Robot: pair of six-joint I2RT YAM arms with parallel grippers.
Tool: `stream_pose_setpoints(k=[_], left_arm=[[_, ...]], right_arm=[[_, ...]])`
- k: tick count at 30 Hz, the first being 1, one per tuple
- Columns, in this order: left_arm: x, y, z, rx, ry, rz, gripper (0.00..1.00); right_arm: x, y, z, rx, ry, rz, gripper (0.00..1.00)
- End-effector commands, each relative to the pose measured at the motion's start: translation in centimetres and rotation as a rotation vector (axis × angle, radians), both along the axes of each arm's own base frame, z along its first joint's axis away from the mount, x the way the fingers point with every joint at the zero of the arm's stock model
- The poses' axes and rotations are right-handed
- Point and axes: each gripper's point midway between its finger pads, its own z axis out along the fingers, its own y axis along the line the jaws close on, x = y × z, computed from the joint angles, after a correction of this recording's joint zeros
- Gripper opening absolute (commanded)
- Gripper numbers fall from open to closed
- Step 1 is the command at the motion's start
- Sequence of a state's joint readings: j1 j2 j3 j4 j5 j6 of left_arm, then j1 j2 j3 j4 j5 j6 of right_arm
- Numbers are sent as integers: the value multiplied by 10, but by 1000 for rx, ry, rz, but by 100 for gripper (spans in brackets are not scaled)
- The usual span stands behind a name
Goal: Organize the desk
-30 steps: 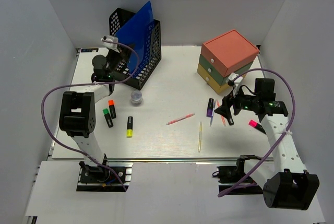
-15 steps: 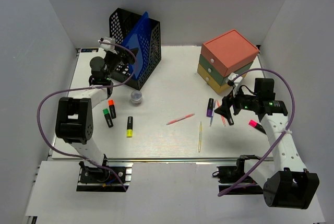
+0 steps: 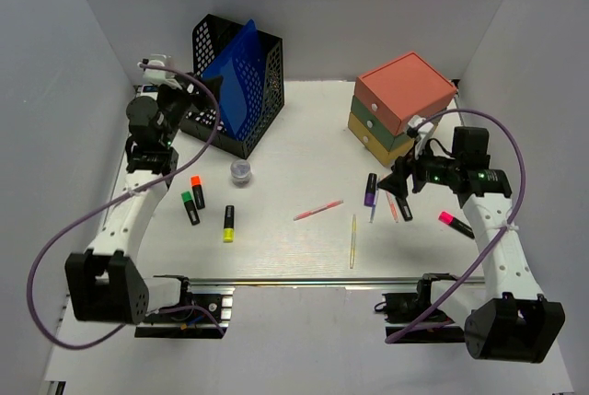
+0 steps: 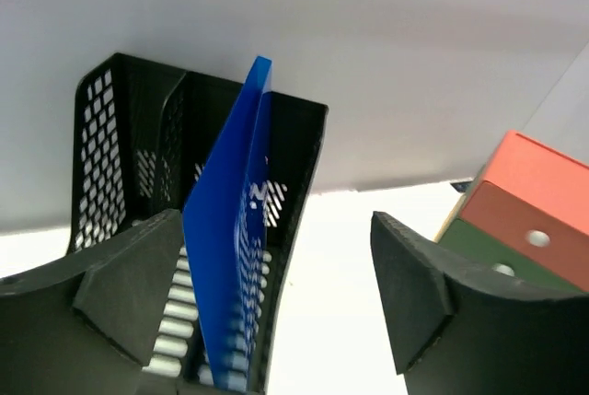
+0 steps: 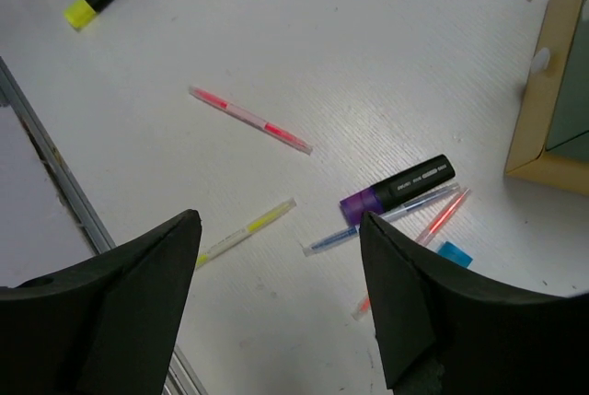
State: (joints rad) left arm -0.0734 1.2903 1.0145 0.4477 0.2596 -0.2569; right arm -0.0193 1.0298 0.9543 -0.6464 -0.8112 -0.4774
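Wide open and empty above the desk (image 5: 322,27), the right gripper (image 5: 281,229) should close squarely across the purple marker (image 5: 396,194) just below, missing the pens (image 5: 382,220) beside it; the left gripper (image 4: 276,229) also gapes empty.

Both the left arm (image 3: 127,215) and the right arm (image 3: 497,248) are slim white links joined by boxy black housings, the largest blocks sitting at seven and five o'clock in the overhead view, with a purple cable (image 3: 30,280) looping loosely along each. Small green lights (image 3: 433,174) glow near the right arm's wrist. The left gripper (image 4: 276,220) and right gripper (image 5: 279,220) carry matte black, faceted, wedge-shaped fingers (image 4: 120,289).
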Motion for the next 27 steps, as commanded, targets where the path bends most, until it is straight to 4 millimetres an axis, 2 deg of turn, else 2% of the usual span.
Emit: stream_pose_setpoints(k=[1, 2, 4, 5, 6, 8, 10, 11, 12, 13, 14, 16, 18, 20, 21, 22, 23, 24, 25, 26, 27], left_arm=[[-23, 8, -11, -16, 173, 30, 87], [-28, 7, -12, -50, 208, 26, 78], [-39, -3, -17, -48, 297, -17, 70], [-42, -9, -19, -56, 332, -36, 55], [-45, -15, -23, -61, 369, -70, 49], [-54, -29, -27, -95, 415, -150, 42], [-64, -54, -30, -141, 457, -310, 37], [-66, -60, -28, -153, 471, -355, 36], [-63, -70, -36, -168, 509, -397, 37], [-70, -84, -37, -178, 527, -474, 37], [-70, -92, -34, -203, 543, -502, 39], [-69, -109, -39, -199, 569, -550, 42], [-65, -122, -33, -190, 559, -577, 43], [-62, -146, -45, -181, 606, -620, 43], [-61, -155, -39, -172, 600, -634, 43], [-65, -173, -41, -155, 607, -667, 45], [-60, -182, -49, -152, 625, -663, 45], [-59, -190, -44, -146, 603, -674, 47], [-58, -207, -48, -134, 597, -697, 49], [-60, -215, -52, -131, 609, -712, 49], [-56, -222, -47, -135, 572, -716, 49]], right_arm=[[15, 7, 34, 84, -16, -21, 72], [17, 8, 38, 94, -14, -26, 70], [24, 9, 46, 114, -5, -41, 68], [26, 9, 48, 116, -4, -47, 67], [28, 9, 51, 118, -7, -49, 66], [32, 8, 50, 118, -2, -64, 64], [35, 6, 54, 122, -7, -81, 62], [37, 6, 56, 124, -10, -91, 54], [40, 5, 59, 128, -13, -105, 42], [44, 3, 66, 132, -18, -121, 12], [47, 1, 68, 133, -9, -146, 1], [50, 0, 79, 148, -1, -166, 0], [51, 0, 83, 158, 11, -171, 0], [48, 0, 86, 174, 31, -177, 0], [48, -1, 85, 177, 37, -183, 0], [46, -2, 85, 176, 42, -190, 0], [44, -4, 80, 171, 68, -204, 2], [45, -7, 78, 173, 87, -227, 13], [45, -13, 71, 163, 130, -275, 23], [43, -15, 68, 156, 147, -287, 24], [42, -17, 64, 155, 177, -304, 28]])
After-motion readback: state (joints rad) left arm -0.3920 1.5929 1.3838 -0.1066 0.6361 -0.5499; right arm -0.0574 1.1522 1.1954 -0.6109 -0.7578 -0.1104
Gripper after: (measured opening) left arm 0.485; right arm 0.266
